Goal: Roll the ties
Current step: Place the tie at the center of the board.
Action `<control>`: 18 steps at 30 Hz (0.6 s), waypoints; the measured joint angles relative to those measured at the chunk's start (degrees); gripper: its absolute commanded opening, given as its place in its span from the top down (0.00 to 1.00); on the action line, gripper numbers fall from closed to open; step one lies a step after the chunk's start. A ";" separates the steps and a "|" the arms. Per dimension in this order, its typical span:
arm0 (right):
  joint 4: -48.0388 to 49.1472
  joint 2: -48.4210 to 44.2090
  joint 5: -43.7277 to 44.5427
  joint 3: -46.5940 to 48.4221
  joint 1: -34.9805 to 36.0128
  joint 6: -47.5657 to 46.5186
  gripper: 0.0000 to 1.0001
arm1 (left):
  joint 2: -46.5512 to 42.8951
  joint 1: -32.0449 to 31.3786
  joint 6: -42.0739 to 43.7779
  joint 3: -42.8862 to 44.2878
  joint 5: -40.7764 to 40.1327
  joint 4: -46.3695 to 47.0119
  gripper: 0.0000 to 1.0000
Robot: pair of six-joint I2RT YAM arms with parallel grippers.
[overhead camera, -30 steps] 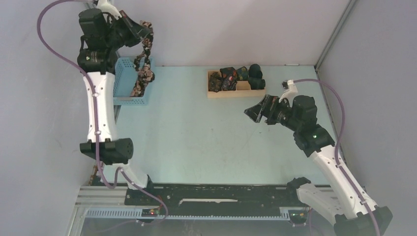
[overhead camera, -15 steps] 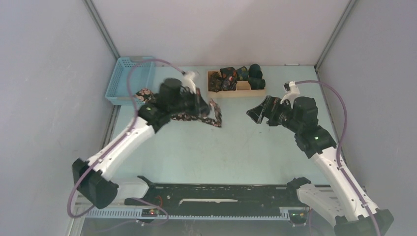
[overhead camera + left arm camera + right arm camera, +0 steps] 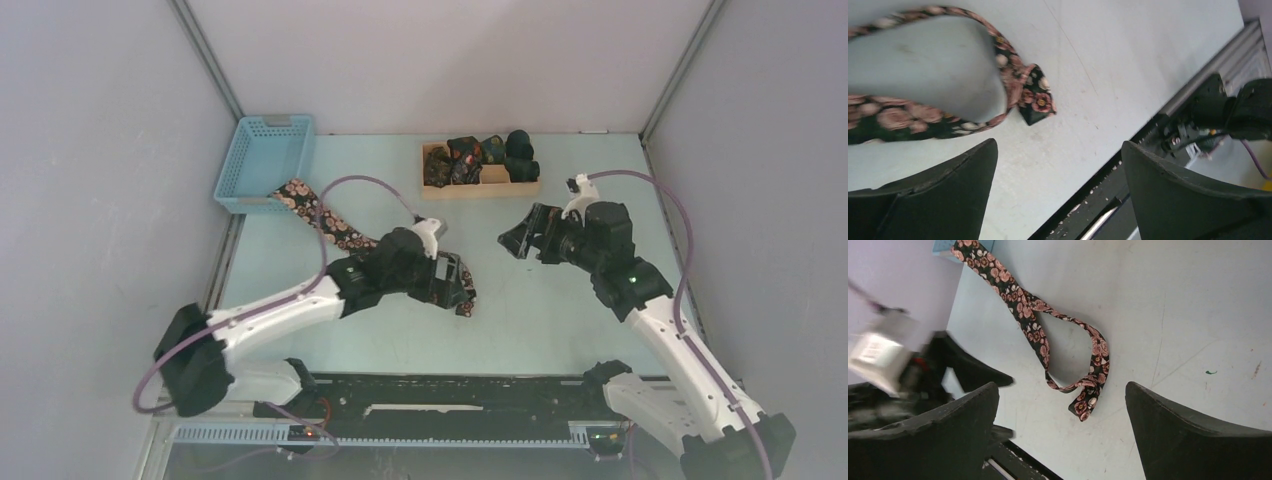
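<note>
Rail (image 3: 440,400) with both arm bases sits at the near edge. Left gripper (image 3: 458,288) is low over the table (image 3: 540,330), a bit near of centre; fingers (image 3: 943,195) are spread wide with only bare table between them, gripping nothing. Long tie (image 3: 1018,85) lies flat on the table just ahead of those fingers. Its narrow end is curled into a loop with the pointed tip folded over, and its wide part runs off left past the left finger; can't tell if it brushes that finger. From the right wrist view the same long tie (image 3: 1043,330) runs diagonally from that loop back to the foot of the basket (image 3: 265,150) at far left; can't tell whether that end touches it. Right gripper (image 3: 515,235) hangs above the table right of centre, aimed toward the tie and well apart from it; its fingers (image 3: 1178,440) are also fully spread and empty. Tray (image 3: 480,188) sits at the far edge, centre-right, partly filled with rolled ties (image 3: 465,155), dark and multicoloured.
</note>
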 measured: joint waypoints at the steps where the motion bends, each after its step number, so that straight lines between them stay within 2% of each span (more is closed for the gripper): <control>1: 0.28 0.63 0.02 0.00 0.39 -0.24 0.00 | -3.04 0.07 0.00 -0.81 -2.69 -0.63 0.00; 6: 4.24 7.34 -0.33 -0.04 3.37 -1.29 0.00 | -18.14 1.90 -0.13 -1.01 -16.37 -7.23 0.00; 10: 8.48 17.18 -1.51 0.79 7.87 -2.32 0.00 | -24.92 10.49 -1.73 -0.68 -24.15 -13.16 0.00; 14: 9.35 28.37 -2.69 6.03 12.28 -4.28 0.00 | -22.47 22.10 -3.61 0.13 -29.90 -19.10 0.02; 18: 11.47 39.65 -6.14 15.63 14.95 -7.87 0.00 | -13.22 26.58 -3.96 5.90 -33.77 -25.16 0.01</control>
